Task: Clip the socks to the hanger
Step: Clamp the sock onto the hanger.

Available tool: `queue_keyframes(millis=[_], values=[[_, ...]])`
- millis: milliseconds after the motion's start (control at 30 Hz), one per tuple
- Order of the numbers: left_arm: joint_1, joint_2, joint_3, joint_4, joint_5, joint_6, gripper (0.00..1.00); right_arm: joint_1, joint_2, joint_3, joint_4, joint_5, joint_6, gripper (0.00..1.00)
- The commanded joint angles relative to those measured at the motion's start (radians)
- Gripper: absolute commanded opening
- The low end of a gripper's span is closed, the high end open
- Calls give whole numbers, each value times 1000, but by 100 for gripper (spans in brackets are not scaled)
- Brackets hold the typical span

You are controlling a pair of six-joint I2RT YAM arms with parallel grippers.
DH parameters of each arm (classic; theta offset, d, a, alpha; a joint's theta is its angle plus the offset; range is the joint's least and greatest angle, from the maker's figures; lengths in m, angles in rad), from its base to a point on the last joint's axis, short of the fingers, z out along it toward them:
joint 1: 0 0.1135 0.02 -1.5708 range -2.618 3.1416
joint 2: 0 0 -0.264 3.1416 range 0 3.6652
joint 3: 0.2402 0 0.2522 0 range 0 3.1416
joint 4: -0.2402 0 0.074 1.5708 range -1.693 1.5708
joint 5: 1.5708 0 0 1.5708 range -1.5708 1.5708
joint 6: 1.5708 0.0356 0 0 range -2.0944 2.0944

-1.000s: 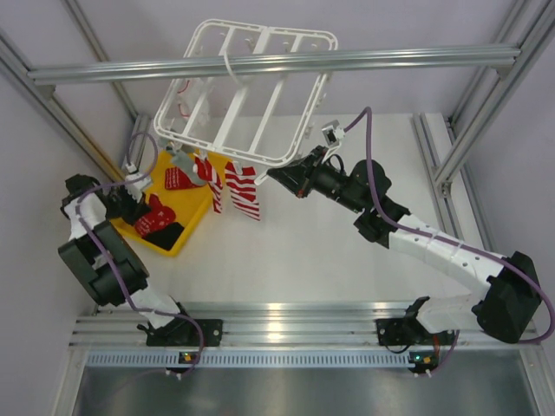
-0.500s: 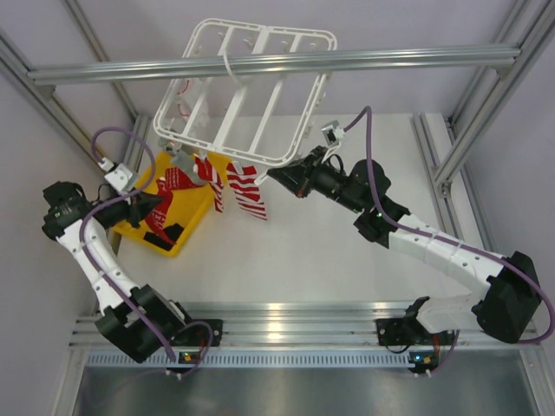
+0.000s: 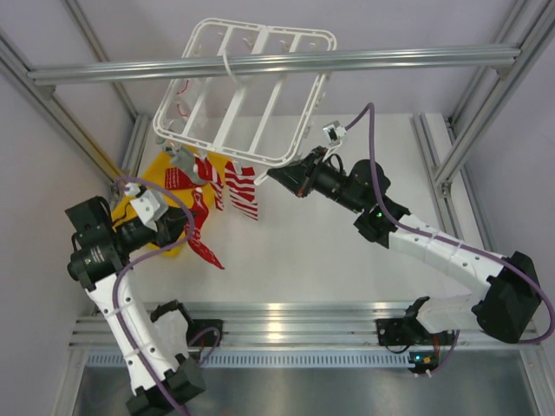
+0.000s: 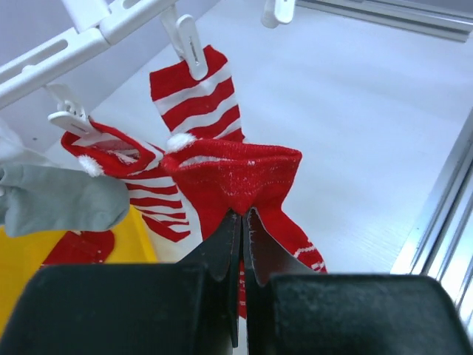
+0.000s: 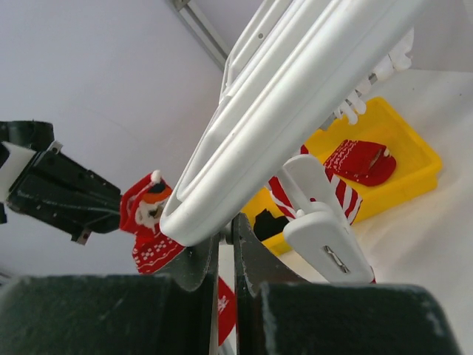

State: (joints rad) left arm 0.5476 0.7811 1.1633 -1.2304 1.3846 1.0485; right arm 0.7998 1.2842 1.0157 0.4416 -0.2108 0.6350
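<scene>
The white hanger [image 3: 245,94] hangs from a grey beam, with red-and-white striped socks [image 3: 244,189] and a grey sock [image 3: 184,159] clipped along its near edge. My left gripper [image 3: 187,223] is shut on a red sock [image 3: 205,244] that dangles below it, in front of the hanger's near left corner. In the left wrist view the jaws [image 4: 242,214] pinch the red sock [image 4: 238,174] just below a clipped striped sock [image 4: 196,100]. My right gripper [image 3: 276,176] is shut on the hanger's near rim [image 5: 295,96], beside a free clip [image 5: 323,231].
A yellow tray [image 3: 158,166] lies under the hanger's left side with another red sock [image 5: 362,159] in it. Grey aluminium beams [image 3: 277,64] cross overhead and run down both sides. A rail [image 3: 286,322] runs along the near edge.
My left arm has lifted the red sock out of the yellow tray and swung right, toward the hanger's near edge. The right arm and hanger have stayed put.
</scene>
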Motion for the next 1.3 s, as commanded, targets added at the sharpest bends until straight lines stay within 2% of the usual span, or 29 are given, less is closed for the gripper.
queue_keyframes(millis=[0,33,67,133,167,267,400,600,733,1100,1267], values=[[-67,72,-31,466,-62,-556,0,-24,18,58,-20,48,22,0],[-166,92,-36,570,-143,-682,0,-24,20,60,-21,50,20,0],[-217,104,-21,615,-267,-711,0,-25,21,63,-21,51,20,0],[-328,124,-2,646,-309,-726,0,-24,27,67,-23,56,15,0],[-356,127,-8,689,-334,-801,0,-24,27,72,-24,57,11,0],[-452,129,-33,733,-344,-794,0,-25,29,80,-29,63,5,0],[-585,32,-109,784,-415,-766,0,-25,23,84,-43,70,8,0],[-696,-118,-270,976,-617,-682,0,-24,23,83,-60,64,29,0],[-753,-72,-260,991,-761,-650,0,-25,24,81,-49,62,37,0],[-909,-8,-257,1025,-880,-651,0,-24,33,92,-52,51,37,0],[-928,-22,-280,1085,-860,-686,0,-24,35,84,-50,51,42,0]])
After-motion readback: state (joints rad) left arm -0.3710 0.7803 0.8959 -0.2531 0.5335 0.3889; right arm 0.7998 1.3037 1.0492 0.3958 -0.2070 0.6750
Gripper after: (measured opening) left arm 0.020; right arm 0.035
